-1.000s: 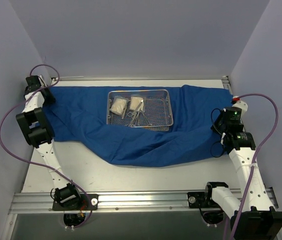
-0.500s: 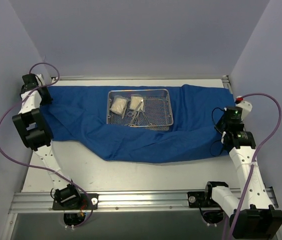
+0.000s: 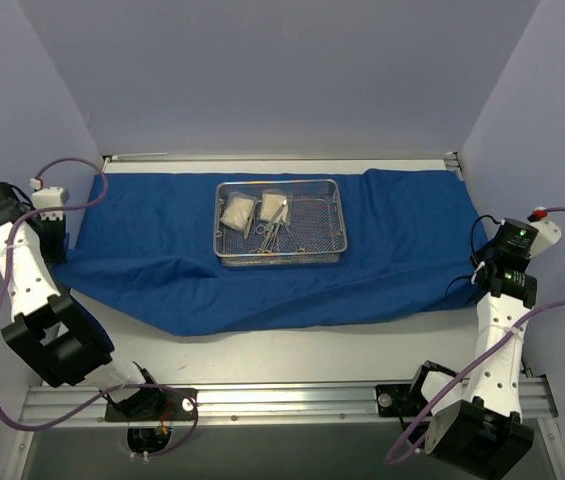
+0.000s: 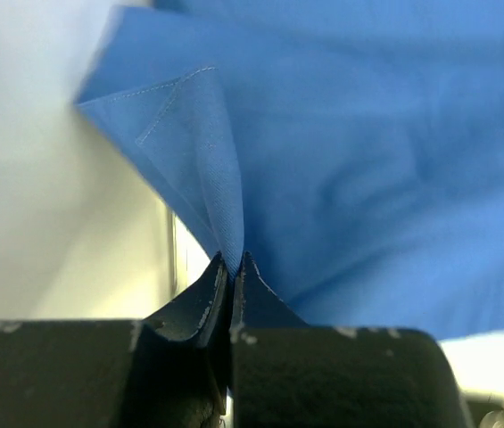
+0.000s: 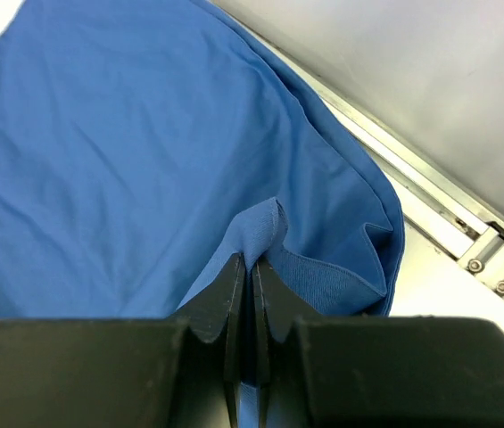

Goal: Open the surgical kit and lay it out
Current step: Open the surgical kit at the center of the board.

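Your desk [image 3: 292,345] carries the blue cloth [image 3: 162,260], stretched out between your two sets of fingers. The wire tray [image 3: 342,226] sits on the cloth, about midway between them. It holds two white gauze packets [image 3: 237,212] with small steel instruments [image 3: 280,236] just beside them. Your left fingers [image 4: 205,301] are clenched on a fold at the cloth's left edge, and your right fingers [image 5: 221,308] pinch a fold at its right edge.

the rectangular wire-mesh steel tray [image 3: 280,259] blocks the far centre of the large blue cloth wrap [image 3: 162,260]. left and right of it the cloth lies low and open. the bare white table strip [image 3: 292,350] in front is free. grey side walls [image 3: 22,90] close both ends.
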